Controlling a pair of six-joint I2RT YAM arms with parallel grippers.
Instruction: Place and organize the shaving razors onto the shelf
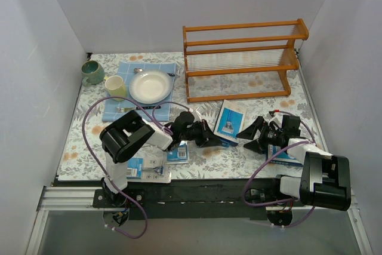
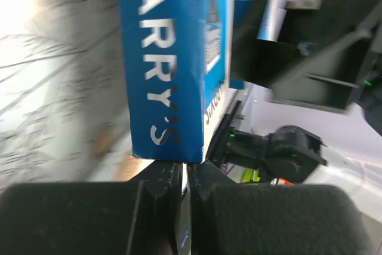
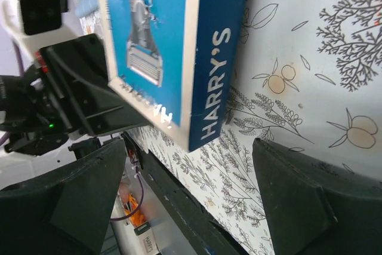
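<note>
My left gripper (image 1: 213, 138) is shut on the near edge of a blue-and-white razor pack (image 1: 230, 120) in the middle of the table; the left wrist view shows the pack (image 2: 173, 58) standing up out of the pinched jaws. My right gripper (image 1: 252, 137) is open just right of that pack, not touching it. In the right wrist view the pack (image 3: 173, 46) lies beyond the spread fingers (image 3: 298, 207). More razor packs lie near the left arm (image 1: 177, 154), (image 1: 145, 169) and under the right arm (image 1: 285, 158). The orange-brown shelf (image 1: 239, 71) stands at the back right with nothing on its tiers.
At the back left a white plate (image 1: 149, 86) sits on a blue cloth (image 1: 114, 110), with a fork (image 1: 138, 108), a yellow cup (image 1: 116, 86) and a green cup (image 1: 92, 71). White walls close in three sides. The table's near edge runs well behind both grippers.
</note>
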